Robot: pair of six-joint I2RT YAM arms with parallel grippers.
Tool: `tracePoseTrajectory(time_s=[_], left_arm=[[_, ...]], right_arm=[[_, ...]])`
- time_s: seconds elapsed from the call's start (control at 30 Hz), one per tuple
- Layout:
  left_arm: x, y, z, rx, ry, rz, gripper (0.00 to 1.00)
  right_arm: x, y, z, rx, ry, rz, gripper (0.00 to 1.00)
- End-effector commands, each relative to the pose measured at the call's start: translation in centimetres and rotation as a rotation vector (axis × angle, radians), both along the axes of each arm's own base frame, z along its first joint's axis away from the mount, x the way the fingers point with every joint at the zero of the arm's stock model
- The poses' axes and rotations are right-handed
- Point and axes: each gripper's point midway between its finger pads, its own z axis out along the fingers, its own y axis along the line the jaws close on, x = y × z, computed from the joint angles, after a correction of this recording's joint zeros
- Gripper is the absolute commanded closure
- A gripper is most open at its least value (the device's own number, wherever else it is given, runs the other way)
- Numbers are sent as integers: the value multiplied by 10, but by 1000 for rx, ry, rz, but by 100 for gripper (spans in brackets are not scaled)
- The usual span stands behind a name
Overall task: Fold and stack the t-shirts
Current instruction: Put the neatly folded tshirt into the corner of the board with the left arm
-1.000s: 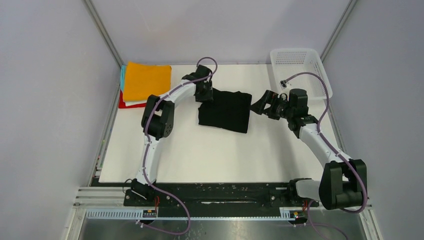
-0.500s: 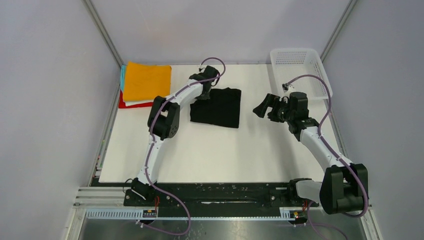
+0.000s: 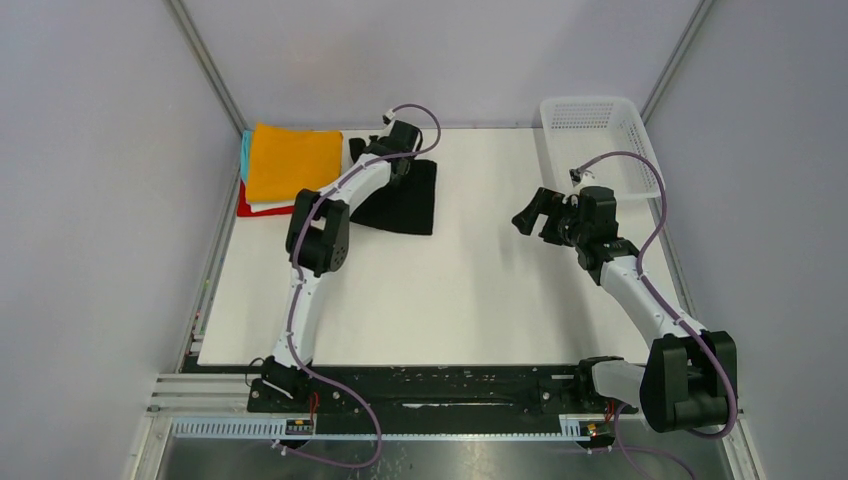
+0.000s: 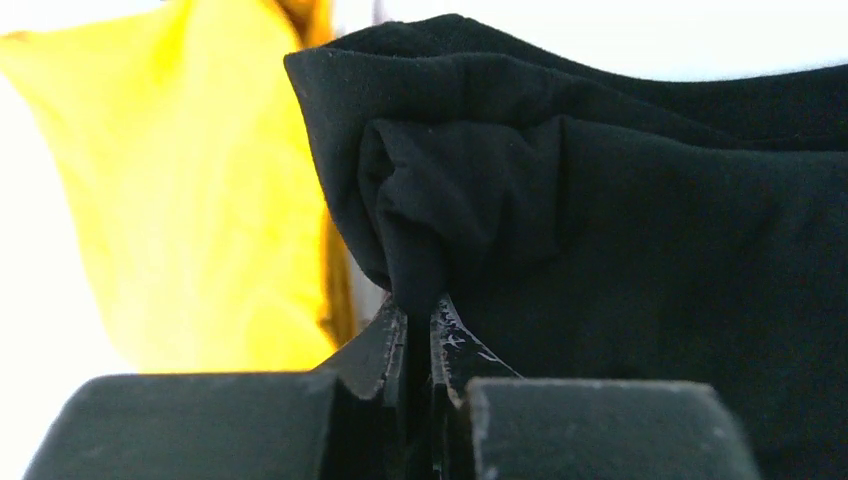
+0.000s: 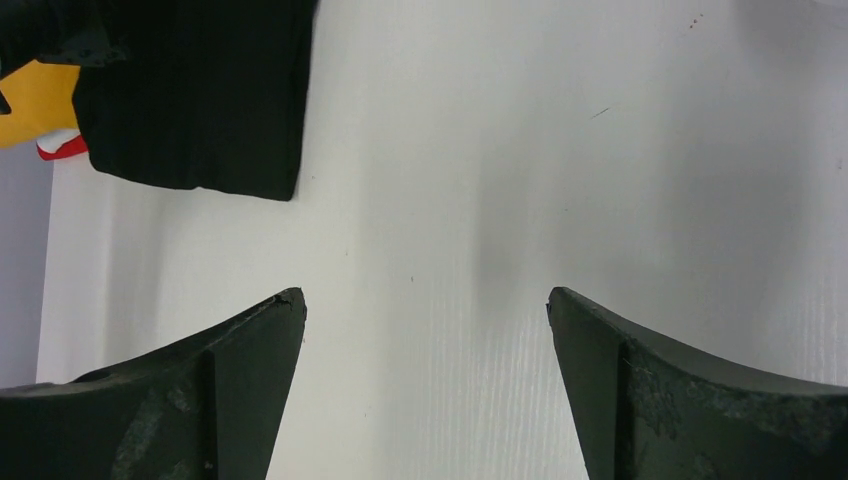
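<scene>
Pinches a bunched fold of the large plain black cloth t-shirt [image 3: 408, 205] between the pressed-together fingers of the left gripper [image 4: 420, 305], with the cloth puckered into a knot just above the tips. Grips at the shirt's far left corner, over the far left part of the flat white table [image 3: 450, 300], with the rest of the folded black cloth lying on the surface and trailing toward the near right. Places that shirt just beside the stack at the table's far left corner: a flat orange cloth rectangle [image 3: 292, 162] on top, a white cloth layer [image 3: 272, 207] and a red cloth layer [image 3: 244, 209] showing beneath at the near side, a teal cloth edge [image 3: 245, 150] at the left. Hangs the right gripper [image 5: 425, 300] above bare table well to the right of the black shirt, fingers spread wide, nothing between them, near the white plastic mesh basket [image 3: 600, 120] at the far right corner.
</scene>
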Motion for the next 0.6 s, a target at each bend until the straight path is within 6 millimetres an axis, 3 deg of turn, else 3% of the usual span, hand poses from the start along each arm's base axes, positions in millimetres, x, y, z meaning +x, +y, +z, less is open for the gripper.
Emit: tracePoseTrajectory(time_s=[0.0,0.37,0.57], left_arm=[[20,37,104,120,-221,30,100],[44,73,152,93,-320,41,100],[44,85,190,28,-390,39,100]], right_arm=[[10,-3,9,-24,-59,-8,1],[17,-2,3,-22,-50,-12,1],[17,-4,3,-29,-52,-18,1]])
